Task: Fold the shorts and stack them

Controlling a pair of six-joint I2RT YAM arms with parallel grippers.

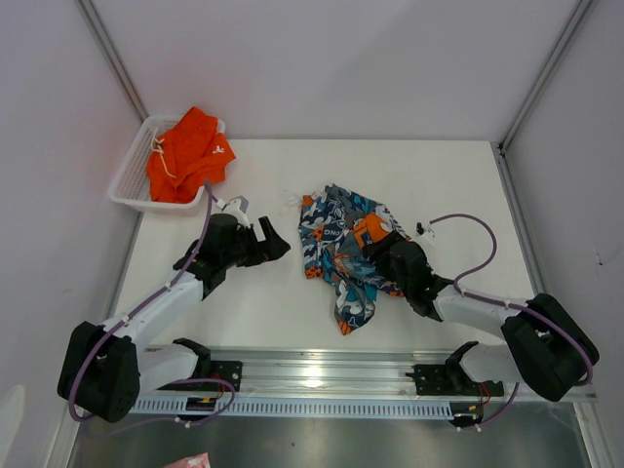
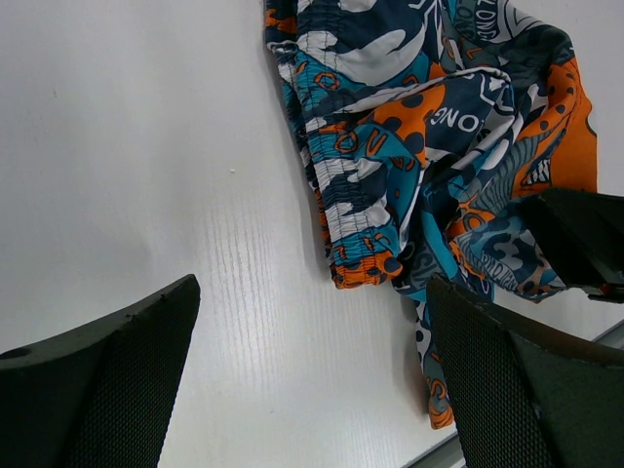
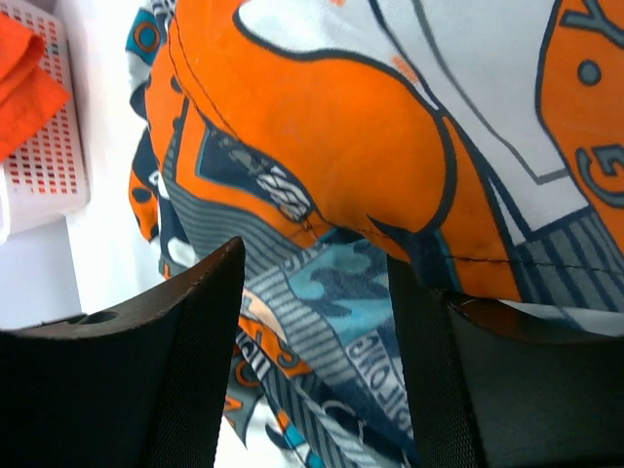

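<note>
Shorts, from above: we see the printed shorts (image 1: 343, 249) lying crumpled on the surface (image 1: 244, 302). The orange shorts (image 1: 187, 154) sit in the basket (image 1: 125, 187), well away to the printed pair's far left.
Arms, from above: the left pincer (image 1: 273, 240) hangs just left of the printed shorts, apart from them. The right pincer (image 1: 388, 252) is down on their right side.
Step, from above: we judge that flattening the printed pair comes first. No fold is made and nothing is stacked.
Left wrist, pincer: the left pincer (image 2: 312, 288) stands wide and empty over bare surface (image 2: 146, 146), beside the waistband edge of the printed shorts (image 2: 409, 127).
Left wrist, neighbour: a dark part at the printed shorts' right edge looks to us like the right pincer (image 2: 580, 239).
Right wrist, pincer: the right pincer (image 3: 317, 278) has its jaws half apart astride a fold of the printed shorts (image 3: 322, 127). We cannot tell whether they pinch it.
Right wrist, background: the basket (image 3: 39, 166) and the orange shorts (image 3: 24, 68) show beyond the printed shorts.
Next move: we think the right pincer must close firmly on that fold while the left pincer takes the waistband edge. Both would then draw the cloth out flat.
</note>
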